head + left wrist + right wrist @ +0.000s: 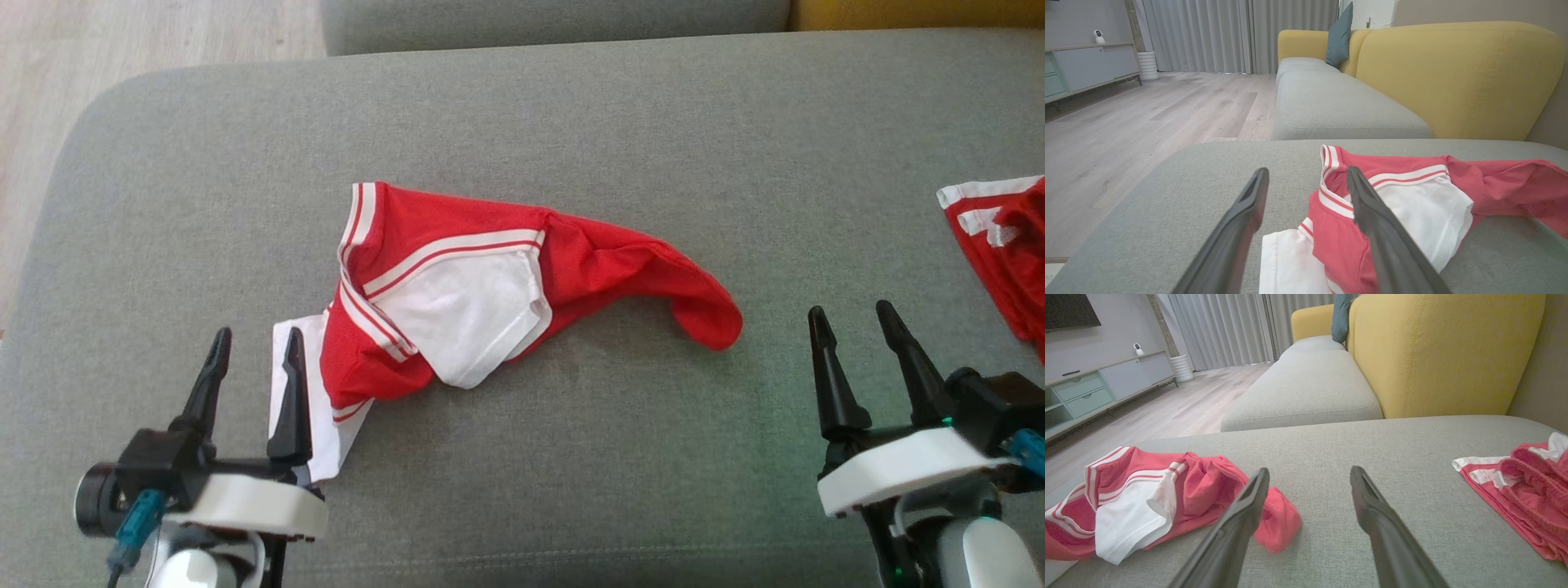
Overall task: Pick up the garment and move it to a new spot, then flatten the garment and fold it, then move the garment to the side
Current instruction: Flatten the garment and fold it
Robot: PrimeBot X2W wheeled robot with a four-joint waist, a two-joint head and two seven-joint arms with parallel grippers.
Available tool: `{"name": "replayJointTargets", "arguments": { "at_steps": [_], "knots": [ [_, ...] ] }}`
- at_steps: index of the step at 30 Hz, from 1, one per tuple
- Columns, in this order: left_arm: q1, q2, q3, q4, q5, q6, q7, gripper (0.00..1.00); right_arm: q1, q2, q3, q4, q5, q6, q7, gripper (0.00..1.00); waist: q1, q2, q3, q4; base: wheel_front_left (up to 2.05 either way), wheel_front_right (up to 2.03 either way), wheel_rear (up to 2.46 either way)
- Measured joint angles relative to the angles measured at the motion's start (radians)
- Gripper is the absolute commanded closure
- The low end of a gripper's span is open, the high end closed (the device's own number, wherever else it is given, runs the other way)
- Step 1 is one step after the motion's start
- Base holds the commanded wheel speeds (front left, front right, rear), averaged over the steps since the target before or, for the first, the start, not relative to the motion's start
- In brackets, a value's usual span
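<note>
Head view, far left: pale wood floor (122, 49) beyond the rounded corner of the grey sofa seat (571, 114).

Lower left: left gripper (257, 333), fingers pointing up the view. Jaws spread to full width, nothing held between them. Inner finger overlapping the white flap at the near left corner of the cloth; contact or not, cannot tell. Left wrist view, left gripper (1307, 171): grey seat fabric in the gap near the tips, white flap lower in the gap, right-hand finger crossing in front of red cloth.

Centre: garment (457, 278), red with white panels and red-and-white striped trim, lying crumpled on the seat, left of the middle. Striped edge at upper left, white panel in the middle, plain red part tapering rightward to a rounded end. Not flattened, not folded. Left wrist view: garment (1412, 200) just ahead and right of the fingers. Right wrist view: garment (1135, 498) off to the left, red end partly behind the left-hand finger.

Lower right: right gripper (851, 309), well apart from the garment. Jaws likewise fully apart, empty. Right wrist view, right gripper (1309, 470): bare grey seat between the fingers.

Far right edge: second red-and-white piece of clothing (1000, 245), bunched, partly cut off by the frame.

Background, left wrist view: grey curtains (1229, 32), teal pillow (1339, 36), yellow sofa back (1453, 73).
</note>
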Motion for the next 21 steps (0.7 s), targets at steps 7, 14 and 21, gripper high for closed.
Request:
{"name": "replayJointTargets", "arguments": {
  "at_steps": [7, 14, 21],
  "knots": [
    [-0.002, -0.007, 0.011, -0.003, 0.011, -0.014, 0.000, 0.00, 0.000, 0.000, 0.005, 0.045, 0.000, 0.000, 0.012, 0.00, 0.0000, 0.0000, 0.013, 0.001, 0.00, 0.00, 0.00],
    [-0.037, -0.026, 0.003, -0.004, 0.017, -0.036, 0.000, 0.00, -0.019, 0.000, 0.061, 0.179, 0.011, 0.000, 0.008, 0.00, 0.0000, 0.0000, 0.050, 0.022, 0.00, 0.00, 0.00],
    [-0.068, -0.038, -0.006, 0.000, 0.026, -0.057, 0.000, 0.00, -0.158, -0.001, 0.093, 0.331, 0.090, 0.000, -0.037, 0.00, 0.0000, 0.0000, 0.085, 0.050, 0.00, 0.00, 0.00]
  ]
}}
